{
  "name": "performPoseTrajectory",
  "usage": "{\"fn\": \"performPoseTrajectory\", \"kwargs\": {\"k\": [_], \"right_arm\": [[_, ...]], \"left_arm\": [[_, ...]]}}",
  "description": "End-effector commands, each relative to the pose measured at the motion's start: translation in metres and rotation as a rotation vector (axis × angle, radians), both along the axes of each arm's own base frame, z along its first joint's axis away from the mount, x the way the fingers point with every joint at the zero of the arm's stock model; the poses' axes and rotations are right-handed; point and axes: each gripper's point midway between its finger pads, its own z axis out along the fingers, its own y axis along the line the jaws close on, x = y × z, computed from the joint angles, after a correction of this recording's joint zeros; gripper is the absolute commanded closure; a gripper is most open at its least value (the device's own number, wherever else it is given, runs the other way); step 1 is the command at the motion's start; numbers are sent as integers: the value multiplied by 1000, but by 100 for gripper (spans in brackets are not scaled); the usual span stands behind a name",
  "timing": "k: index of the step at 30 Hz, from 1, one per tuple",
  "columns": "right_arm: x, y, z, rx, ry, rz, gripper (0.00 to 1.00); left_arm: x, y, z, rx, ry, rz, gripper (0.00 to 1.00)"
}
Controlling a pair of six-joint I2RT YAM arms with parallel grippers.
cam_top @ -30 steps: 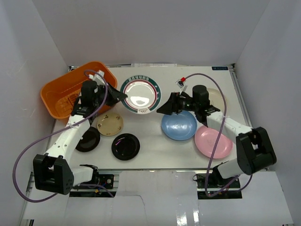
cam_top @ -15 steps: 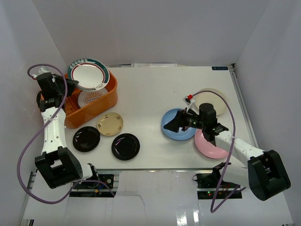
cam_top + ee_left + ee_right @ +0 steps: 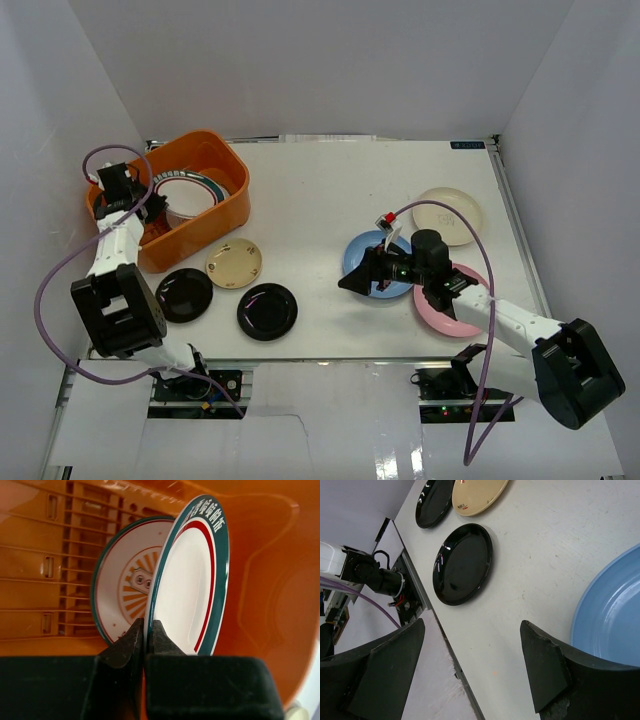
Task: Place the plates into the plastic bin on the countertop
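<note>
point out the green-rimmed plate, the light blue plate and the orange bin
green-rimmed plate (image 3: 192, 585): left wrist view, its white inner face.
light blue plate (image 3: 612, 620): right wrist view, its inner surface.
orange bin (image 3: 197, 237): top external view, its near outer wall.

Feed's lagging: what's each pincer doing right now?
Left pincer: shut on the green-rimmed plate, in the bin.
Right pincer: open, empty, by the blue plate.
</note>
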Motion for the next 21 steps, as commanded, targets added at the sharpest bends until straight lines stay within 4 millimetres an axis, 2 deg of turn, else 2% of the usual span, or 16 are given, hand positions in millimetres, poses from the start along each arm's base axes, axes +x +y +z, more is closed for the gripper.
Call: {"fn": "performPoseTrajectory", "kwargs": {"k": [1,5,6,8,9,12,13,16,21], "right_arm": [[5,5,7,17,-48,-10,18],[7,7,2,1,-43,-28,18],[8,7,1,-5,-43,-36,17],[11,7,-5,-21,-37,-51,17],[12,8,-6,-25,-37,-55,18],[15,10,-15,-45,-21,-66,18],[14,13,-17,-51,-17,-63,18],[12,22,-28,-76,2,-55,19],[12,31,-46,-118,42,-81,24]], "left_arm": [[9,6,10,29,-31,-3,90],[15,9,-5,21,3,-1,81],[15,10,-6,26,5,3,71],[13,11,-10,26,14,8,58],[12,11,-9,29,10,7,46],[8,10,-8,34,0,8,28],[6,8,-11,31,4,7,18],[0,5,-2,34,-23,1,2],[-12,0,28,80,-107,9,2]]}}
